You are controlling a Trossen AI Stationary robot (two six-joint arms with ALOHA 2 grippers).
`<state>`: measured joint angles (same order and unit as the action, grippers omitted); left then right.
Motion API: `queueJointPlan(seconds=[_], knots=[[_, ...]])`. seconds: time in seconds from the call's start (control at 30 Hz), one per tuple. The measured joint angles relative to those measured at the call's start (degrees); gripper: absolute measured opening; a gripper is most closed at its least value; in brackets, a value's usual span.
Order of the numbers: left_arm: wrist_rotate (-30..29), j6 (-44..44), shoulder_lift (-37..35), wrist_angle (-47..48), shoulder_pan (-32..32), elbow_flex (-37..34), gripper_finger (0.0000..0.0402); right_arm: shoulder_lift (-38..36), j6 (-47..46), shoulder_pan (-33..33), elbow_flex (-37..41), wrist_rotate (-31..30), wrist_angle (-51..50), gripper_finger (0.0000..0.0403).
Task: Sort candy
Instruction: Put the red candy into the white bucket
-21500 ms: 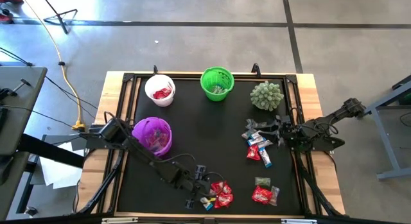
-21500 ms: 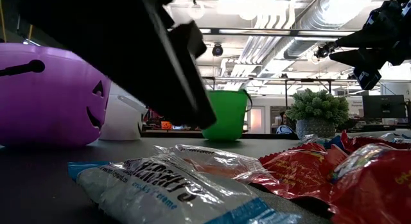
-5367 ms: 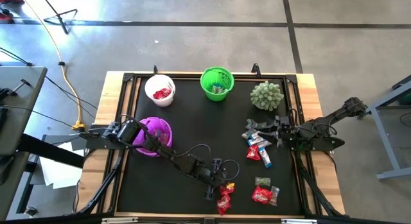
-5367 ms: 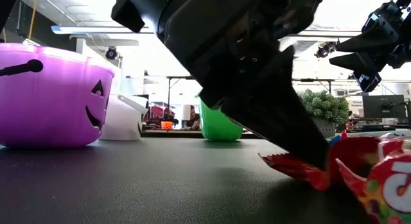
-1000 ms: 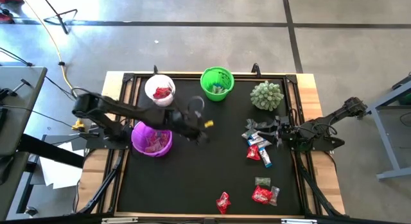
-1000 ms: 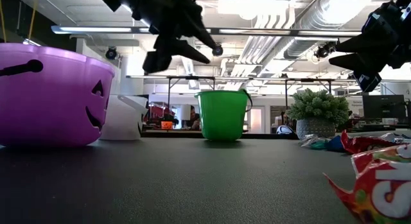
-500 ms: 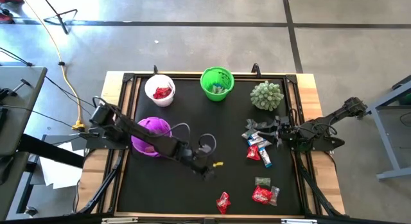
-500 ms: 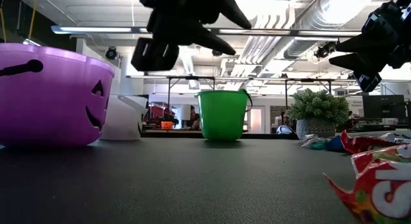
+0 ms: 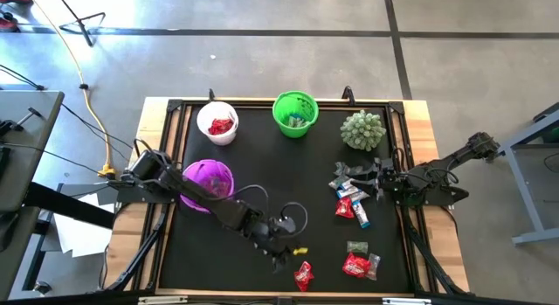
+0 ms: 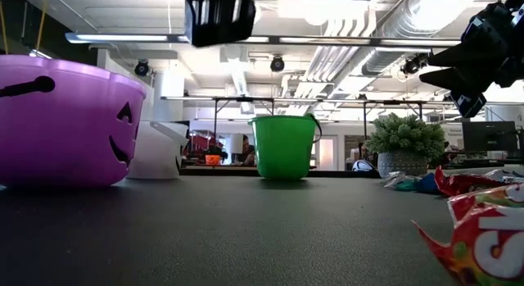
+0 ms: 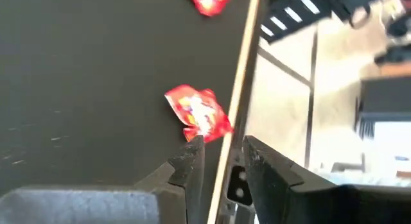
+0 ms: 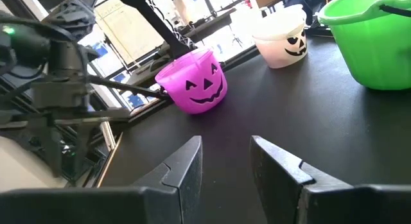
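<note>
Black table (image 9: 262, 165) carries our work: our left gripper (image 11: 218, 161), fingers apart and empty, hangs just before a red candy (image 11: 199, 113), we judge to take it; right gripper (image 12: 225, 160) waits spread.

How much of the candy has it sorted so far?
Partly done. Sweets already lie in the white bucket, green bucket and purple pumpkin bucket. The left end effector, open and empty, hovers near a lone red-wrapped candy. Left: that one, a small red, green and silvery group and a mixed pile by the waiting right end effector.
</note>
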<state>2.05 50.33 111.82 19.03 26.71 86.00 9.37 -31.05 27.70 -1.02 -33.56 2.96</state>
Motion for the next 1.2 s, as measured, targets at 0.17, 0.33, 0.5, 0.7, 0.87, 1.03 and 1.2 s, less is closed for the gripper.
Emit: queueJointPlan(seconds=[0.17, 0.33, 0.5, 0.7, 0.87, 1.03, 1.2], knots=[[0.1, -2.0, 2.2, 0.0, 2.2, 2.3, 0.0095, 0.0, 0.0, 0.0, 0.0, 0.0, 0.0, 0.0126], [2.2, -4.1, 6.9, -1.7, 3.9, 5.6, 0.0095, 0.0, 0.0, 0.0, 0.0, 0.0, 0.0, 0.0126], [4.1, -8.3, 11.9, -2.2, 4.8, 10.4, 0.0095, 0.0, 0.0, 0.0, 0.0, 0.0, 0.0, 0.0126], [4.8, -8.4, 14.7, -2.2, 4.5, 12.6, 0.0109, 0.0, 0.0, 0.0, 0.0, 0.0, 0.0, 0.0126], [4.7, -4.3, 16.4, -1.6, 3.4, 12.6, 0.0134, 0.0, 0.0, 0.0, 0.0, 0.0, 0.0, 0.0126], [4.7, -3.5, 16.7, -2.1, 2.1, 12.6, 0.0153, 0.0, 0.0, 0.0, 0.0, 0.0, 0.0, 0.0126], [4.8, -1.3, 16.8, -1.4, 1.1, 12.6, 0.0171, 0.0, 0.0, 0.0, 0.0, 0.0, 0.0, 0.0126]])
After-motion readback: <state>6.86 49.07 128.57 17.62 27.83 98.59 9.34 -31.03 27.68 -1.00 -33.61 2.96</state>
